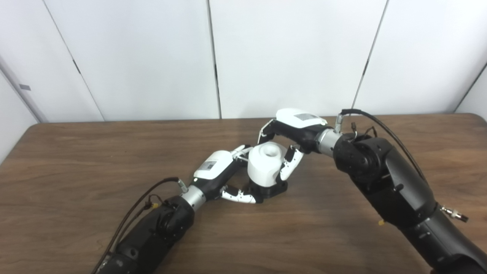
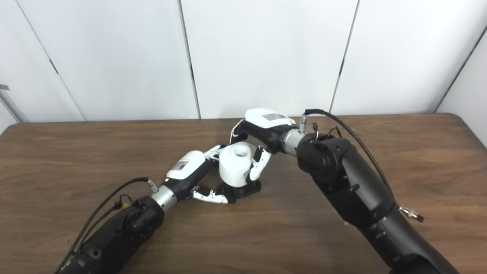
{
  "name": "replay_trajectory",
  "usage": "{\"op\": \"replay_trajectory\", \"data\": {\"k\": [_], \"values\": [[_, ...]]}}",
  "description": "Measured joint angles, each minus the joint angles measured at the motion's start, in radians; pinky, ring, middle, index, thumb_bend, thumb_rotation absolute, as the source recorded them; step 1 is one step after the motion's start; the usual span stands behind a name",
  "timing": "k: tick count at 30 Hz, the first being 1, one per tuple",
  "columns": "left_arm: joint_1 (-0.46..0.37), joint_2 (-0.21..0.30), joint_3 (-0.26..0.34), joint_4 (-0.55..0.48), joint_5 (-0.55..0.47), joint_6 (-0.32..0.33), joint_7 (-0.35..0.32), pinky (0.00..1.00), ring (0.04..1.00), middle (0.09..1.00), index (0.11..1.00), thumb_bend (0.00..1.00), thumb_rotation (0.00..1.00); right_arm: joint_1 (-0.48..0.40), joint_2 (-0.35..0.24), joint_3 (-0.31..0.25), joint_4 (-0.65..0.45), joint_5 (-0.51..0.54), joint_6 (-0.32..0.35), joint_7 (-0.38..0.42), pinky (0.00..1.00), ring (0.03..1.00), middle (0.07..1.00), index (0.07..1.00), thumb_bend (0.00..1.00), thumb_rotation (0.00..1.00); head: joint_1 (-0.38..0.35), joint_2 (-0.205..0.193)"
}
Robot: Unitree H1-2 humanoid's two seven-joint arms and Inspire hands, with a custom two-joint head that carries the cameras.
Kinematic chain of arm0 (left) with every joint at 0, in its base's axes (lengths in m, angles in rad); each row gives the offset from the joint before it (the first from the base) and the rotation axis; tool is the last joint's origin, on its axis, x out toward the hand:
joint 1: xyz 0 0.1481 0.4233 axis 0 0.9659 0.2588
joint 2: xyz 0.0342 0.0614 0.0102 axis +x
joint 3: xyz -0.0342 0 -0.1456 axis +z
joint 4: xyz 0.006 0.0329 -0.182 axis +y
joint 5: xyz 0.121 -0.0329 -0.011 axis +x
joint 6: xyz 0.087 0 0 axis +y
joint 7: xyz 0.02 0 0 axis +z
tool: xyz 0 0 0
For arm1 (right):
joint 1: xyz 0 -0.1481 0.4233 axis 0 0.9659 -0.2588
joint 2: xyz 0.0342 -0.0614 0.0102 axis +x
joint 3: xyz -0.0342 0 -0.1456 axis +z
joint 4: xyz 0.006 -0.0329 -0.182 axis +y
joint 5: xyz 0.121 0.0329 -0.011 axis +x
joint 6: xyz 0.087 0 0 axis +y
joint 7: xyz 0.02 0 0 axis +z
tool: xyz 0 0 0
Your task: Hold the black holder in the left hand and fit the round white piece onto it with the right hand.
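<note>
The round white piece stands upright on top of the black holder, near the middle of the wooden table. A round dimple shows in its top. My left hand comes in from the lower left, its thumb and fingers wrapped around the holder's base. My right hand reaches in from the right and arches over the white piece, with its fingers pressed to the right side and others behind it. The back of the holder is hidden by the white piece.
The brown wooden table spreads out on all sides. White wall panels stand behind its far edge. Black cables loop off both wrists, one at the left and one at the right.
</note>
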Motion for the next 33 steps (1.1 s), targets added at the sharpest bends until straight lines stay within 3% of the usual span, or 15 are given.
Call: {"op": "replay_trajectory", "data": {"k": [6,26,33], "values": [[0.0,-0.001,0.002,0.0,0.0,0.0,-0.001,0.91,0.983,0.944,0.48,0.52,0.07,-0.001,-0.001,0.003,0.0,-0.013,-0.002,0.001,0.76,0.769,0.69,0.481,0.52,0.13,0.002,0.002],[0.004,-0.003,0.012,-0.003,0.0,0.0,-0.007,0.9,0.978,0.941,0.48,0.52,0.07,0.005,-0.004,0.015,0.012,-0.056,-0.031,-0.017,0.87,0.805,0.709,0.483,0.52,0.14,0.009,0.017],[0.005,-0.003,0.013,-0.003,0.0,0.0,-0.007,0.9,0.973,0.938,0.48,0.52,0.07,0.009,-0.001,0.022,0.022,-0.061,-0.033,-0.032,0.86,0.8,0.714,0.483,0.52,0.14,0.012,0.018]]}}
